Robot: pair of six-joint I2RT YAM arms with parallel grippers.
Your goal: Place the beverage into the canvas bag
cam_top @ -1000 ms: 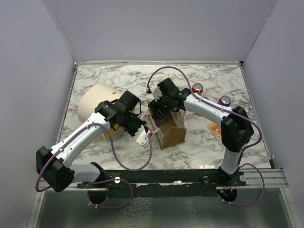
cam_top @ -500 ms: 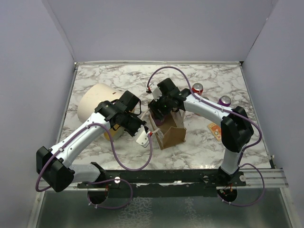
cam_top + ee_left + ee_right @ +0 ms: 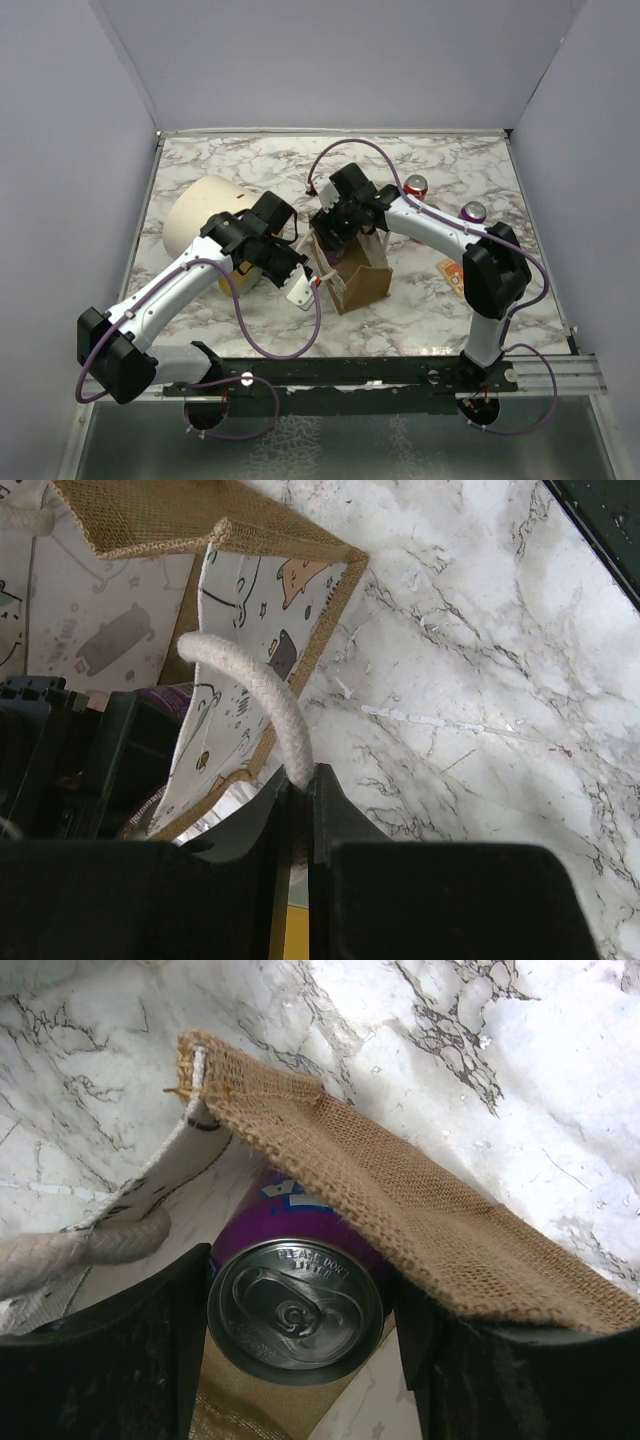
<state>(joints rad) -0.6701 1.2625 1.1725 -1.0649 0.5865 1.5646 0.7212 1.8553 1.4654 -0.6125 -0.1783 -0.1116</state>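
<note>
Looked like a robotics lab test cell, not a home or a shop. Was boxed in on three sides by plain pale grey panels (image 3: 330,60). Held a marble-patterned bench (image 3: 420,305) with a left arm (image 3: 165,290) and a right arm (image 3: 440,232), both white and black, bolted side by side to a black slotted rail (image 3: 350,372) along the near edge. Trailed purple cables (image 3: 262,350) in open loops from the arms down to their bases.

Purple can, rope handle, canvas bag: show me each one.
purple can (image 3: 295,1310), right wrist view, its silver top.
rope handle (image 3: 262,692), left wrist view, the loop's arch.
canvas bag (image 3: 366,286), top external view, its near wall.
</note>
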